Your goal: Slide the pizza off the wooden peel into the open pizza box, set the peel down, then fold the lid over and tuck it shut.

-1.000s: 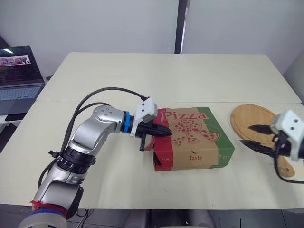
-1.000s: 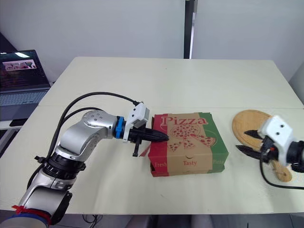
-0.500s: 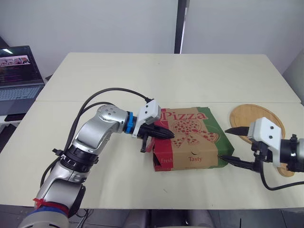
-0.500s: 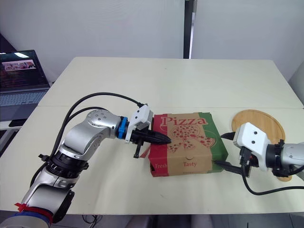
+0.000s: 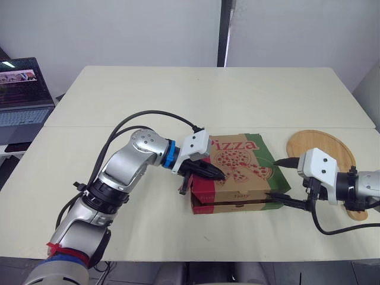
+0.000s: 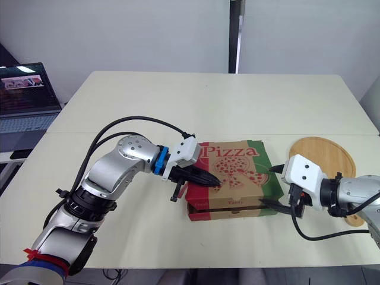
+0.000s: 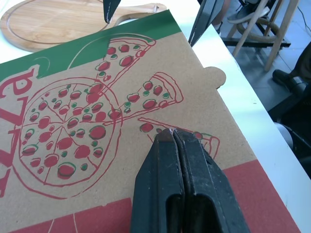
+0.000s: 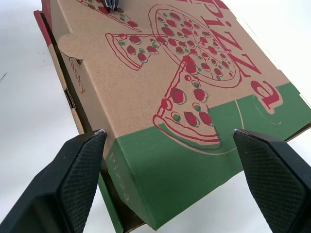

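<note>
Cardboard pizza box (image 5: pixel 240 172), red-and-green print: lid folded down, near front of cream desk (image 5: pixel 178 101). Round wooden peel (image 5: pixel 323 145): set down alongside. Left end effector (image 5: pixel 217 174): fingers together, pressing lid. Right end effector (image 5: pixel 274 178): fingers apart, straddling box's side. Step, judged: tucking; next, seat front flap.

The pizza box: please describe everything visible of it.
The pizza box is brown cardboard, its lid printed with red "Pizza" and a pizza drawing, red at one end, green at the other. It lies on the table, lid down, a dark gap along the front. The shut left gripper presses on the lid; the open right gripper straddles the green end.
</note>
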Controlling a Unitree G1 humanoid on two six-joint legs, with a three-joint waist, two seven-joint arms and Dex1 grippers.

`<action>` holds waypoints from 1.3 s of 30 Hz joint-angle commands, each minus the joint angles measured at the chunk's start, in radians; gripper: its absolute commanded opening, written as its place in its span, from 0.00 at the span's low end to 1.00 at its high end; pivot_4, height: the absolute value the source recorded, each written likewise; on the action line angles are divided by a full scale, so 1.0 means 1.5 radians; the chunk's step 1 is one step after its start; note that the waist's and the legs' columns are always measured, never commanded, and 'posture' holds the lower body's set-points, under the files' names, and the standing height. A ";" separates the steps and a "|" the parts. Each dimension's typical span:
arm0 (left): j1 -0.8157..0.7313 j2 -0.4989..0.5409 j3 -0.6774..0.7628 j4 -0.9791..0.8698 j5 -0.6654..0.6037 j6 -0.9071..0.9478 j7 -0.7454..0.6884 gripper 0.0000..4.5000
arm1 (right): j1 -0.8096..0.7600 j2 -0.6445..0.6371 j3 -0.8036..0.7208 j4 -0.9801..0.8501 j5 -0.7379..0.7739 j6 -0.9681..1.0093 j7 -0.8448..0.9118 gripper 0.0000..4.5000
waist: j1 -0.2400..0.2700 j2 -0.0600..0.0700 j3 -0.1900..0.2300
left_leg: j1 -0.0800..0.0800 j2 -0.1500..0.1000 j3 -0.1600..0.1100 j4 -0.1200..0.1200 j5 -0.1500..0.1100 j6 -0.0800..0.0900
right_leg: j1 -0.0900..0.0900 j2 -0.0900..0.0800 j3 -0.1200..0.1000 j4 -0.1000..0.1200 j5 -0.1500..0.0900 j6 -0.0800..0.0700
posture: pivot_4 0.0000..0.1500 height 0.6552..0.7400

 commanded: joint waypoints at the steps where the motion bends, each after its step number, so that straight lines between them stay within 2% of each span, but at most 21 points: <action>1: 0.001 0.006 -0.012 -0.034 0.009 -0.006 -0.008 0.00 | 0.008 0.004 0.001 -0.015 -0.020 -0.019 -0.013 0.99 | 0.000 0.000 0.000 | 0.000 0.000 0.000 0.000 0.000 0.000 | 0.000 0.000 0.000 0.000 0.000 0.000 | 1.00 1.00; 11: 0.013 0.008 -0.026 -0.023 0.049 -0.032 0.005 0.00 | 0.048 0.011 -0.013 -0.025 -0.052 -0.050 -0.016 0.99 | 0.000 0.000 0.000 | 0.000 0.000 0.000 0.000 0.000 0.000 | 0.000 0.000 0.000 0.000 0.000 0.000 | 1.00 1.00; 17: 0.014 0.004 -0.022 -0.021 0.052 -0.033 0.007 0.00 | 0.022 0.027 -0.120 -0.041 0.119 0.062 -0.005 0.99 | 0.001 0.000 0.000 | 0.000 0.000 0.000 0.000 0.000 0.000 | 0.000 0.000 0.000 0.000 0.000 0.000 | 1.00 1.00; 20: 0.013 0.001 -0.020 -0.019 0.051 -0.033 0.009 0.00 | -0.026 0.040 -0.076 -0.034 0.124 0.082 -0.044 0.99 | 0.000 0.000 0.000 | 0.000 0.000 0.000 0.000 0.000 0.000 | 0.000 0.000 0.000 0.000 0.000 0.000 | 1.00 1.00; 23: 0.012 -0.003 -0.016 -0.018 0.049 -0.033 0.012 0.00 | -0.069 0.065 0.027 -0.026 0.070 0.072 -0.085 0.86 | -0.001 0.000 0.000 | 0.000 0.000 0.000 0.000 0.000 0.000 | 0.000 0.000 0.000 0.000 0.000 0.000 | 1.00 1.00; 29: 0.014 0.007 0.034 -0.032 0.005 -0.004 0.016 0.00 | -0.116 0.108 0.181 0.005 -0.019 0.037 -0.106 0.39 | -0.001 0.000 0.000 | 0.000 0.000 0.000 0.000 0.000 0.000 | 0.000 0.000 0.000 0.000 0.000 0.000 | 1.00 1.00; 33: 0.021 0.065 0.099 -0.051 -0.042 0.042 0.000 0.00 | -0.121 0.111 0.205 0.020 -0.046 0.015 -0.097 0.06 | -0.002 0.000 0.000 | 0.000 0.000 0.000 0.000 0.000 0.000 | -0.001 0.000 0.000 0.000 0.000 0.000 | 1.00 1.00; 34: 0.026 0.090 0.113 -0.052 -0.047 0.048 -0.009 0.00 | -0.120 0.111 0.206 0.022 -0.049 0.012 -0.095 0.01 | -0.002 0.000 0.000 | 0.000 0.000 0.000 0.000 0.000 0.000 | -0.001 0.000 0.000 0.000 0.000 0.000 | 1.00 1.00; 37: 0.054 0.185 0.132 -0.049 -0.035 0.035 -0.050 0.00 | -0.120 0.109 0.205 0.024 -0.053 0.004 -0.088 0.01 | -0.006 0.000 0.000 | 0.000 0.000 0.000 0.000 0.000 0.000 | -0.001 0.000 0.000 0.000 0.000 0.000 | 1.00 1.00; 39: 0.078 0.222 0.128 -0.052 -0.027 0.021 -0.065 0.00 | -0.121 0.109 0.204 0.024 -0.053 0.002 -0.084 0.01 | -0.006 0.000 0.000 | 0.000 0.000 -0.001 -0.001 0.000 0.000 | -0.001 0.000 0.000 0.000 0.000 0.000 | 1.00 1.00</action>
